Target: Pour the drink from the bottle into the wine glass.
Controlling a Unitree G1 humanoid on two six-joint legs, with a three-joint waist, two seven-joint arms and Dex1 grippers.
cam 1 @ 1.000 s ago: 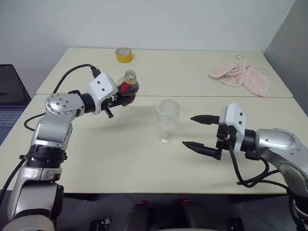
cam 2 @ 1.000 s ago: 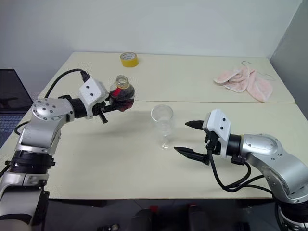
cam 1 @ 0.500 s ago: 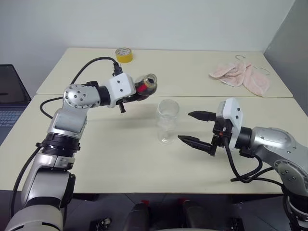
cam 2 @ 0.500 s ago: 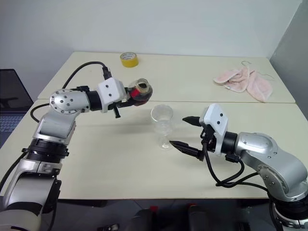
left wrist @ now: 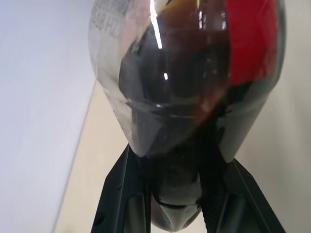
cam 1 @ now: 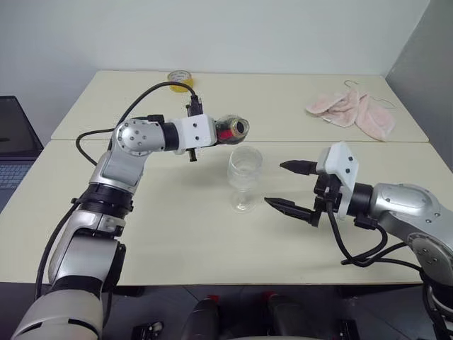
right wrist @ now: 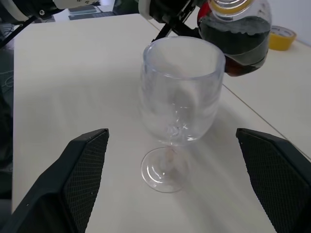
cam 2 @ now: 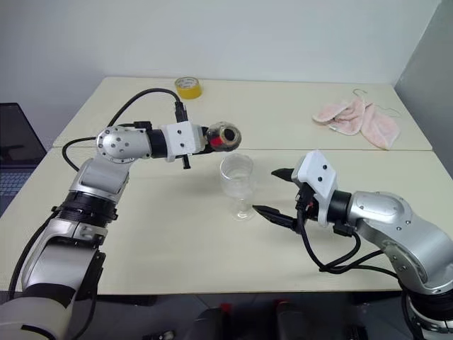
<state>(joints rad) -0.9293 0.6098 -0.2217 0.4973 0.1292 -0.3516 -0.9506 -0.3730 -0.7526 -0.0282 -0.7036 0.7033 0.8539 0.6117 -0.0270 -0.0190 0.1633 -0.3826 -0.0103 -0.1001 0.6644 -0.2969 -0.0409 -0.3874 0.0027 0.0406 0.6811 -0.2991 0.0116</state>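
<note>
- We see the left hand (cam 1: 221,132) clamped on the bottle (cam 1: 232,129), which it holds above the bench (cam 1: 170,212), tipped only partway, its mouth still higher than its body.
- The bottle's long axis runs from the left hand toward the robot's right, its mouth leading; the drink (right wrist: 236,42) lies dark in the lower part of the body, and in the right wrist view a yellow ring shows at the mouth. We cannot tell whether a cap closes it.
- The glass (cam 1: 245,178) stands upright on the bench, empty, just below the bottle's mouth and slightly to its right.
- We judge the key relation to be mouth over rim: the mouth sits close beside the near rim rather than squarely over the bowl, so a little more travel rightward seems needed before further tipping.
- The right hand (cam 1: 290,187) is spread wide and holds nothing; it points at the glass from the right, near it but apart, one finger (right wrist: 73,179) to either side in its wrist view.
</note>
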